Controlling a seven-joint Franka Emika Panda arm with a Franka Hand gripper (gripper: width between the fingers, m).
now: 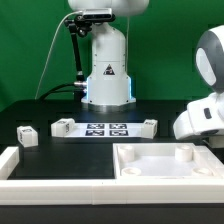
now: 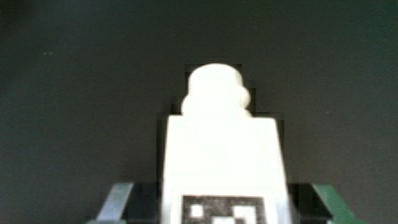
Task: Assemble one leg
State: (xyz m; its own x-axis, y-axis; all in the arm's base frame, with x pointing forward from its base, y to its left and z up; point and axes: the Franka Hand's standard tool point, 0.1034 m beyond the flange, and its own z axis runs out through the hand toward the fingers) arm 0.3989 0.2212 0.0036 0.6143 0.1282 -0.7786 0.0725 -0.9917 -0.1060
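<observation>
**Leg clamped in the pincer**

The dark bench (image 1: 40,105) fills the scene. The white arm (image 1: 203,112) stands at the exterior view's right edge. A big tray-like panel (image 1: 165,162) lies in front, and the marker board (image 1: 106,129) lies behind it. In the wrist view the leg (image 2: 224,150) sits between the fingers of the pincer (image 2: 221,198), gripped on both sides. Its rounded peg points away and its tag faces the camera.

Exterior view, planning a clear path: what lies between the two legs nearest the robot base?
The marker board lies between one leg and the other leg; only the exterior view shows it.
</observation>
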